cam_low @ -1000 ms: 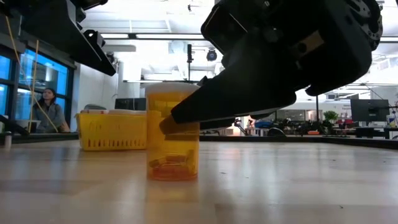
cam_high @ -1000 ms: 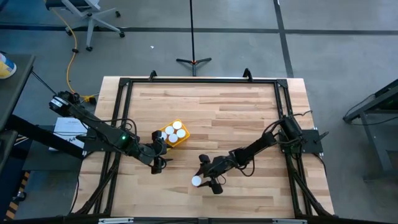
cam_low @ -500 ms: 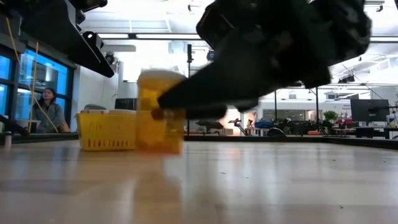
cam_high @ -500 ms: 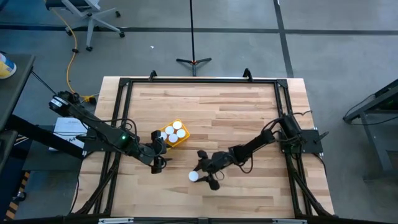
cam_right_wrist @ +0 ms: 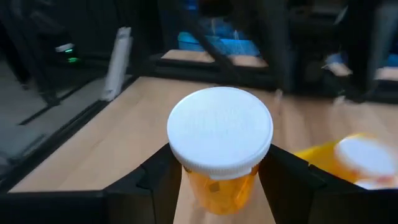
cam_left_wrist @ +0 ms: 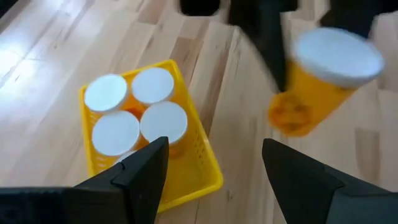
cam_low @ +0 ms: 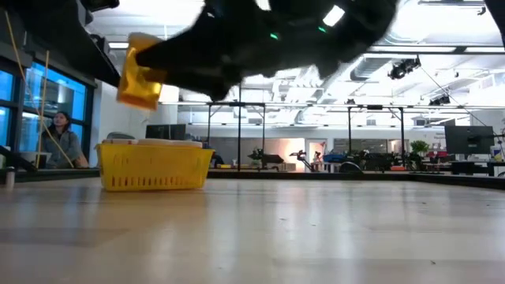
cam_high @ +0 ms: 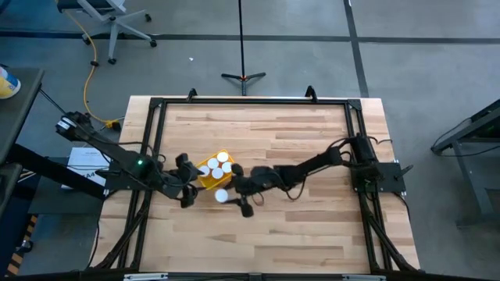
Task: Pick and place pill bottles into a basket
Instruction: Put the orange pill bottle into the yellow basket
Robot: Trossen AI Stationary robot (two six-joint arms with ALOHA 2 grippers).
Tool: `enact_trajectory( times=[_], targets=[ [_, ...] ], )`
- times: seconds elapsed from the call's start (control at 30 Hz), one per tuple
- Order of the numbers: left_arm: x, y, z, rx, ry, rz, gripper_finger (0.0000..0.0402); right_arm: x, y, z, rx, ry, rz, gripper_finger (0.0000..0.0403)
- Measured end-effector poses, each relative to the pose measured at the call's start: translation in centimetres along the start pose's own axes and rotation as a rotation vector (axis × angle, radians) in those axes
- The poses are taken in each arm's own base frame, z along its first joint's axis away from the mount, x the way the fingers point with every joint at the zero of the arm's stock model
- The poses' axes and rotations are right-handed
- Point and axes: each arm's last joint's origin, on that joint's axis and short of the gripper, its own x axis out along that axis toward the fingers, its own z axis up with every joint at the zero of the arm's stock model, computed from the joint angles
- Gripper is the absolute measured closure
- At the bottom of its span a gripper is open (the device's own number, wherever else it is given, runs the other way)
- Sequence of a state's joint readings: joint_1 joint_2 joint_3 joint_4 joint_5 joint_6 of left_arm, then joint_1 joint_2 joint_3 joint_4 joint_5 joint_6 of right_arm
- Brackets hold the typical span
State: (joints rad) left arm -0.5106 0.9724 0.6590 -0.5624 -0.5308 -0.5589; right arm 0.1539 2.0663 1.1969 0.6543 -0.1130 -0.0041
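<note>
Fingers (cam_right_wrist: 155, 180) of right gripper (cam_high: 234, 198) closed on an amber pill bottle (cam_high: 222, 196) with white cap, held clear of the table (cam_high: 312, 148), just beside the near corner of the yellow basket (cam_high: 205, 179). Five white-capped bottles (cam_left_wrist: 138, 116) standing inside basket. Left gripper (cam_high: 186, 183) spread apart, holding nothing, hovering at the basket's left side. In low view, carried bottle (cam_low: 140, 72) raised above basket rim (cam_low: 154, 147); person (cam_low: 61, 138) seated in background.
</note>
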Motion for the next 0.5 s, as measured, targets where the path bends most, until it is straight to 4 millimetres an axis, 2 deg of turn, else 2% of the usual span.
enact_trajectory(
  times=[0.1,0.23,0.5],
  targets=[
    [-0.7,0.5,0.0,-0.014,-0.007,-0.008,0.0108,0.4,-1.8,1.5,-0.02,0.004,-0.04,0.0216],
    [-1.5,1.1,-0.1,-0.034,-0.014,-0.016,0.0108,0.7,-3.5,2.2,-0.027,-0.01,-0.067,0.0217],
    [-2.9,2.0,0.1,-0.066,-0.062,-0.04,0.0108,2.7,-5.1,0.4,0.005,-0.02,-0.047,0.0217]
  ],
)
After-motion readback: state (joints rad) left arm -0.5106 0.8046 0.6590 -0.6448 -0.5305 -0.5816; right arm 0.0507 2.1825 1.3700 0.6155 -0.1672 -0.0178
